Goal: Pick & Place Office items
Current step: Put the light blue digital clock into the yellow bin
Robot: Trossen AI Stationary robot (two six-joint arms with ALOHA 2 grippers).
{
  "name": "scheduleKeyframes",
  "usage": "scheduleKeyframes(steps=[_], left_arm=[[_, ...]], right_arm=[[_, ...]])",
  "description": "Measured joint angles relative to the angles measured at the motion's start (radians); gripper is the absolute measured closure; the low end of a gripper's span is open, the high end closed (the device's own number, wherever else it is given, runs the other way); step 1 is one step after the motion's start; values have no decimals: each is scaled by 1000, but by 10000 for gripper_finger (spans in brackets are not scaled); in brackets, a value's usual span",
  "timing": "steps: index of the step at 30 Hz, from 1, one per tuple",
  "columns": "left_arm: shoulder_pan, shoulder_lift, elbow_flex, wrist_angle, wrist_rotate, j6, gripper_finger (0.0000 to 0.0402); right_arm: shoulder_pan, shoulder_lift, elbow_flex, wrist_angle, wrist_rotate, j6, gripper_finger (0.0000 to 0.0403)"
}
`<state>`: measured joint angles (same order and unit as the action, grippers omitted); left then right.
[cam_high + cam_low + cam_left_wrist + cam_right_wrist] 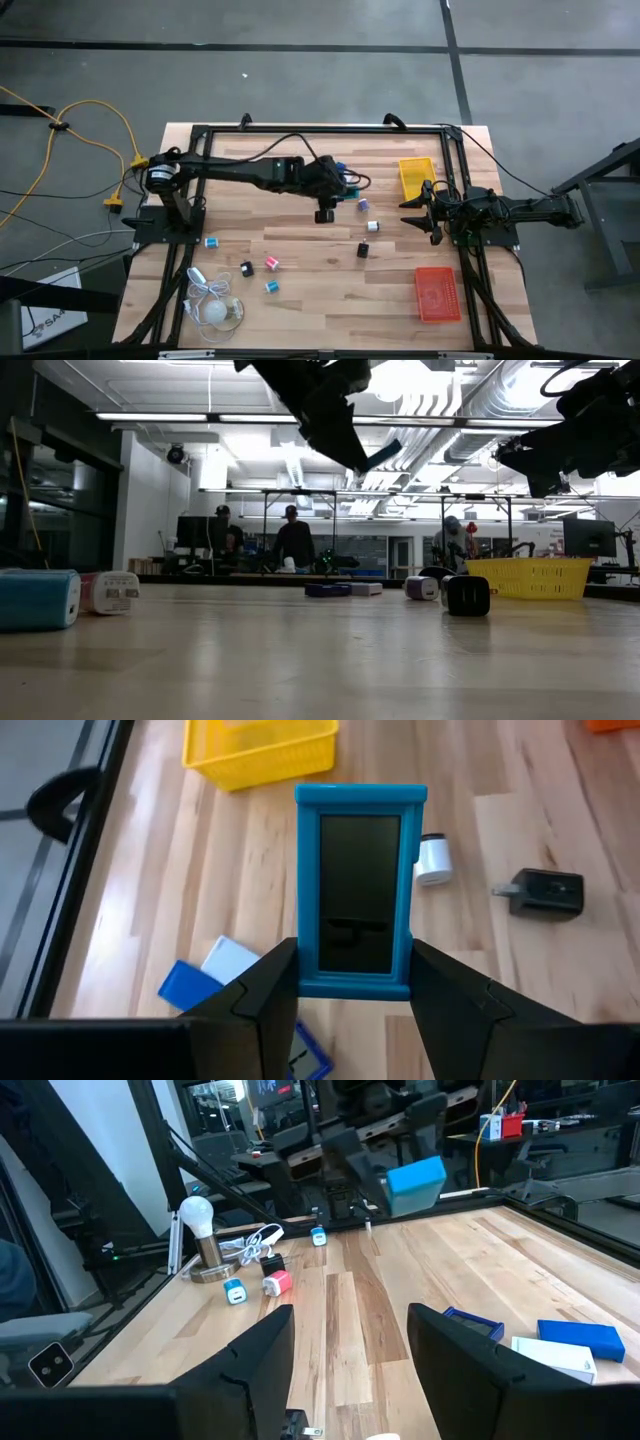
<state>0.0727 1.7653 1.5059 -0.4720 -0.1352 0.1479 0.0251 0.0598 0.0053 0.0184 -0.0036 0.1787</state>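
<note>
Our left gripper reaches out over the middle of the back half of the wooden table in the high view, clamped on a flat blue-framed rectangular piece with a dark face; the yellow rectangular plastic tray lies further toward the right side of the table, so we judge the carry has to continue that way, and the left arm, already holding the piece, is the one to finish it. Our right gripper waits just beside that tray, nearer to it than the left, its fingers parted and empty. Small items remain scattered on the wood: a black cube, a white-and-purple piece, a pink-red one, teal ones nearer the white bulb with its coiled cord, and an orange tray at the front right. In the low view the held piece hangs tilted, clear of the tabletop, with the yellow tray resting well off to one side. In the left wrist view the blue-framed piece stands with its long axis running straight out from between the fingers, which pinch its near short end; the tray sits beyond its far end, slightly to one side. In the right wrist view we see the piece across the table, aloft.
</note>
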Motion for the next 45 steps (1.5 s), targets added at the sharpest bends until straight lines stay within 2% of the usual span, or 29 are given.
scheduleKeyframes(steps=[35,45], left_arm=[[1,0,-1,-39,7,-77,243],[1,0,-1,-45,7,-105,243]], right_arm=[[0,0,0,14,4,1,220],[1,0,0,29,2,87,220]])
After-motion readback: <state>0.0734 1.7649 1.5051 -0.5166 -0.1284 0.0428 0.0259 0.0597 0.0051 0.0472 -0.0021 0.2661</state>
